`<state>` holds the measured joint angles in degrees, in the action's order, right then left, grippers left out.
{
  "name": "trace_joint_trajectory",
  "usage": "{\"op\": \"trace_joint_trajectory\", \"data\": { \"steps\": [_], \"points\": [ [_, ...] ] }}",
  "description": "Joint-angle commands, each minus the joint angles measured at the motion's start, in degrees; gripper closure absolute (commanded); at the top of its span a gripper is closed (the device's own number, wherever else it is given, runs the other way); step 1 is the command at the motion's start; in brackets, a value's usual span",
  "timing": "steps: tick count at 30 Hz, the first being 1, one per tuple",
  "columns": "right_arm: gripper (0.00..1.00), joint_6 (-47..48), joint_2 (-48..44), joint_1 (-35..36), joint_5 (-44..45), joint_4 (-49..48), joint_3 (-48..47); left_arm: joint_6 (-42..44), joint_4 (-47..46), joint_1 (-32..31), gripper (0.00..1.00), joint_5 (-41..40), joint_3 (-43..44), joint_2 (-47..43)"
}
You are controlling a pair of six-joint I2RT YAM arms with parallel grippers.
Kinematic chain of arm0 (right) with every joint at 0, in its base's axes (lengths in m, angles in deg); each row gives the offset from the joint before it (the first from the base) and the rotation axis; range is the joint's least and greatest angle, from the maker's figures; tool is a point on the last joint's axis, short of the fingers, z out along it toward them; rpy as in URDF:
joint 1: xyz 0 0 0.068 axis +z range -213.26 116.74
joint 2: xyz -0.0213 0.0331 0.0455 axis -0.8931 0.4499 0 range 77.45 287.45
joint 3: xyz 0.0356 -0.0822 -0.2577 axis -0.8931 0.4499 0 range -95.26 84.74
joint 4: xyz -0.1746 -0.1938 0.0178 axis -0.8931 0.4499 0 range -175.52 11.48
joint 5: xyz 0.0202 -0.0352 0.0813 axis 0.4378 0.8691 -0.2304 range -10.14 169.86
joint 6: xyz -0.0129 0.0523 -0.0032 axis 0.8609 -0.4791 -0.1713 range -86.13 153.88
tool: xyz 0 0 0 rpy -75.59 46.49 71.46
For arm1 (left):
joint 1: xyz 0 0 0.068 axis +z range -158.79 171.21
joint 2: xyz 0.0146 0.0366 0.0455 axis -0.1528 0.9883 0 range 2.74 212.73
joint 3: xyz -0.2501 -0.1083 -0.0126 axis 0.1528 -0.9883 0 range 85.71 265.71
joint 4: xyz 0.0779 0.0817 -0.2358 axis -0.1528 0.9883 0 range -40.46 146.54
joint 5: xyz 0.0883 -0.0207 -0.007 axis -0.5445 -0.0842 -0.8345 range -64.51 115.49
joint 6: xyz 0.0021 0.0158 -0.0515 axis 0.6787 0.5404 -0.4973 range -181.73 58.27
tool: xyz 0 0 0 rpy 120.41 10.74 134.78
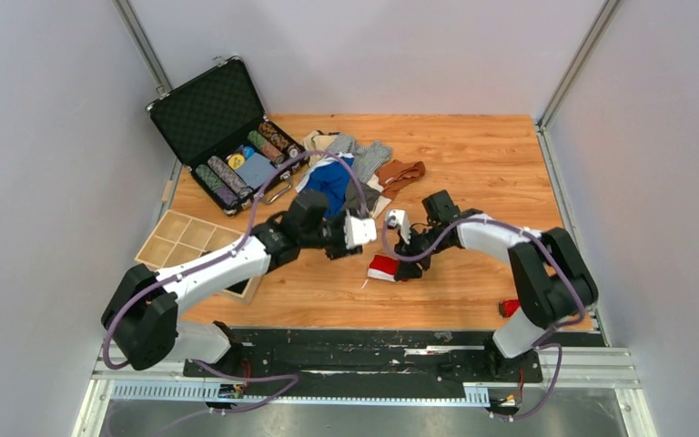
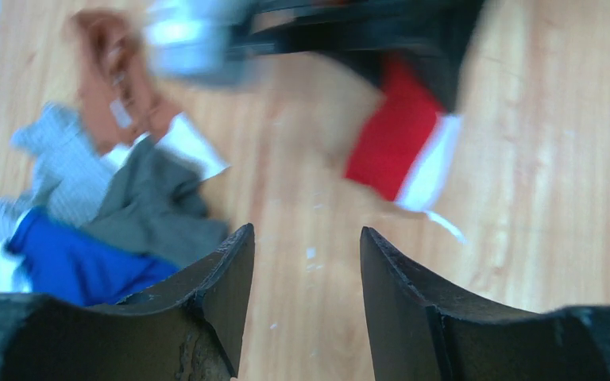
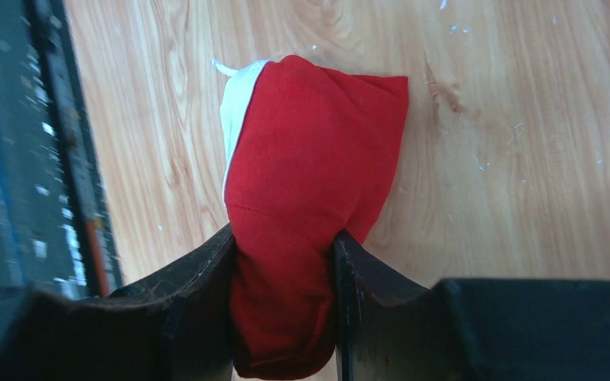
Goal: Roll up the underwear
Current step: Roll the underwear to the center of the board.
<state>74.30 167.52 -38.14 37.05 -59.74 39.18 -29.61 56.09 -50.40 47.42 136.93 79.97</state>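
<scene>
A red underwear [image 1: 384, 267] with white trim lies bunched on the wooden table just in front of the two grippers. My right gripper [image 3: 284, 234] is shut on the near end of this red underwear [image 3: 310, 143], and the cloth bulges between the fingers. In the top view the right gripper [image 1: 399, 248] reaches in from the right. My left gripper [image 1: 370, 235] hovers just left of it, and its wrist view shows the left gripper [image 2: 306, 230] open over bare wood with nothing between its fingers. Behind them is a pile of more underwear: blue [image 1: 332, 182], brown [image 1: 400, 173], grey [image 1: 369, 159].
An open black case [image 1: 227, 137] holding poker chips stands at the back left. A wooden divider tray [image 1: 187, 241] lies under the left arm. A small red object [image 1: 508, 308] sits by the right arm's base. The table's dark front edge [image 3: 55, 143] runs close to the held garment.
</scene>
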Motion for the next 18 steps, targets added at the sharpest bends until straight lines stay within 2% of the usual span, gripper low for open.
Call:
{"op": "trace_joint_trajectory", "data": {
  "steps": [1, 6, 10, 14, 18],
  "points": [
    [0.92, -7.2, 10.3, -3.4, -12.3, 13.6, -6.3, 14.1, -5.8, -7.2, 0.42, -0.8, -6.7, -3.1],
    [0.92, -9.1, 20.2, -8.0, -17.2, 20.3, -15.3, 17.3, -12.3, -11.0, 0.41, 2.4, -8.1, 1.8],
    [0.92, -11.3, 31.0, -12.4, -23.1, 29.2, -23.4, 18.8, -18.0, -12.8, 0.36, 0.4, -7.3, 8.0],
    [0.92, -13.0, 38.8, -14.8, -25.6, 34.1, -27.1, 21.0, -22.3, -14.4, 0.35, -3.4, -5.4, 13.8],
    [0.93, -14.7, 41.5, -16.6, -28.5, 34.2, -25.7, 23.6, -22.9, -14.6, 0.34, -5.2, -3.4, 17.7]
  ]
}}
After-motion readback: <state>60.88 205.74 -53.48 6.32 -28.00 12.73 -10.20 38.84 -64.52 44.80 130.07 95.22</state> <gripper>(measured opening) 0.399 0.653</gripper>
